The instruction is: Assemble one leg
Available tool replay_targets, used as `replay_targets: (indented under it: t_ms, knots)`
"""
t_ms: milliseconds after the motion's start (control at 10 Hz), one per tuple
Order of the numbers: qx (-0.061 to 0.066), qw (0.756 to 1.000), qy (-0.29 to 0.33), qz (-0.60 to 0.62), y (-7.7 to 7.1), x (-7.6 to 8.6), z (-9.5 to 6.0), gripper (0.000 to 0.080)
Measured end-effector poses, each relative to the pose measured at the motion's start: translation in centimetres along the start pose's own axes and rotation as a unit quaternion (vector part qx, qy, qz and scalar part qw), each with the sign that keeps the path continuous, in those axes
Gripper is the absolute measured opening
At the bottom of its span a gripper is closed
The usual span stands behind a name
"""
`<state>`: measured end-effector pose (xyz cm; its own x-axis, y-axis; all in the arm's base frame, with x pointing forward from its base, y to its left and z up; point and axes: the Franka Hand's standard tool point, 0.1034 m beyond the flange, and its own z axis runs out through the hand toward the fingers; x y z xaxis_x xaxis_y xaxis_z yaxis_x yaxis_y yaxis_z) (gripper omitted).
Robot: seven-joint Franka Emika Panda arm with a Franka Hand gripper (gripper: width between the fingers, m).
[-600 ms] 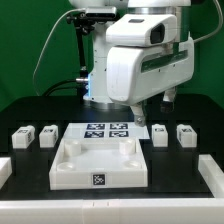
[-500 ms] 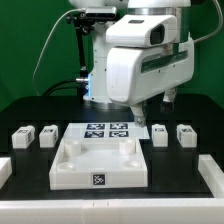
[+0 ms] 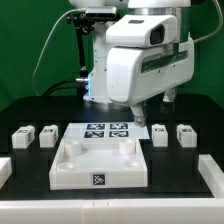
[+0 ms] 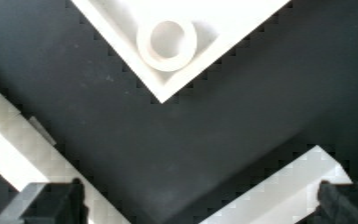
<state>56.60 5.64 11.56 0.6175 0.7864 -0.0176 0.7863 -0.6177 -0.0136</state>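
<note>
Four small white legs lie on the black table in the exterior view, two at the left (image 3: 22,138) (image 3: 47,134) and two at the right (image 3: 160,133) (image 3: 185,133). My gripper (image 3: 150,110) hangs above the table in front of the right-hand legs, touching none of them. In the wrist view the gripper (image 4: 194,205) is open and empty, its dark fingertips (image 4: 48,205) wide apart over black table. No leg shows in the wrist view. A corner of the large white tray-like piece (image 4: 211,20) with a round socket (image 4: 171,42) shows there.
The large white tray-like piece (image 3: 75,165) lies front and centre, the marker board (image 3: 105,130) just behind it. White rails lie at the front left (image 3: 4,172) and front right (image 3: 212,178). White strips (image 4: 282,180) cross the wrist view near the fingers.
</note>
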Motion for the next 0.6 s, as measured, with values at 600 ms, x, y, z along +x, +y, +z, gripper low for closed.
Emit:
replay_targets:
  t_ms: [600]
  knots:
    - [-0.017, 0.986, 0.012, -0.166, -1.4, -6.2, 2.7, 0.0650]
